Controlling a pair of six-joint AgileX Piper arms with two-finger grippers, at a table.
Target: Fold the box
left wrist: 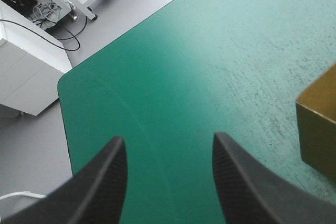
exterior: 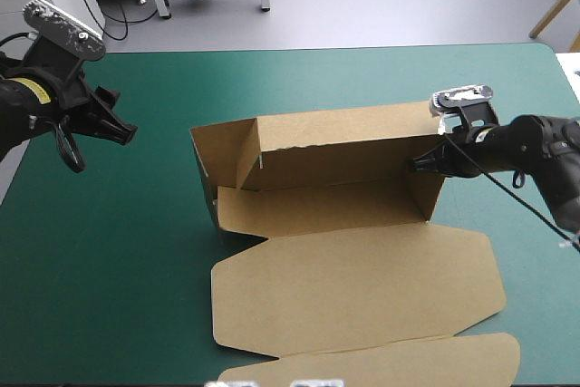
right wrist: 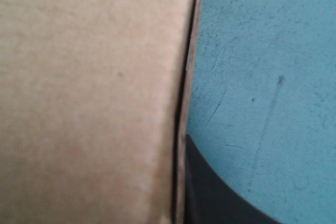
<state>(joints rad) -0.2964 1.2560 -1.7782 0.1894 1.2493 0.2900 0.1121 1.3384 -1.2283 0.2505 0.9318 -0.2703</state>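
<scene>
The brown box [exterior: 331, 208] sits at about the middle of the teal-green cover [exterior: 127, 269], partly raised. Its long back wall stands on the 12 o'clock side, and shorter end walls stand at 9 and 3 o'clock. An inner flap leans in at the 10 o'clock corner. The lid [exterior: 362, 287] lies flat on the cover on the 6 o'clock side. A narrower tuck flap [exterior: 381, 365] beyond it reaches the table's near edge.

The left gripper [exterior: 107, 130] hangs at 9 o'clock from the box, well apart from it and over bare cover. In the left wrist view its black fingers [left wrist: 107, 182] are spread wide with nothing between them. Only the cover lies ahead, and one upright corner of the box shows off to the side.

The right gripper [exterior: 420, 165] is at the box's 3 o'clock end, its tips on the top of that end wall near the back corner. In the right wrist view the wall fills most of the picture. Its thin edge runs straight up from the gripper, and one black finger [right wrist: 210, 192] lies against its outer face on the side of the bare cover. The other finger is hidden behind the board. The claw is pressed nearly together, pinching the end wall, which stands upright and leans slightly outward at the top.
</scene>
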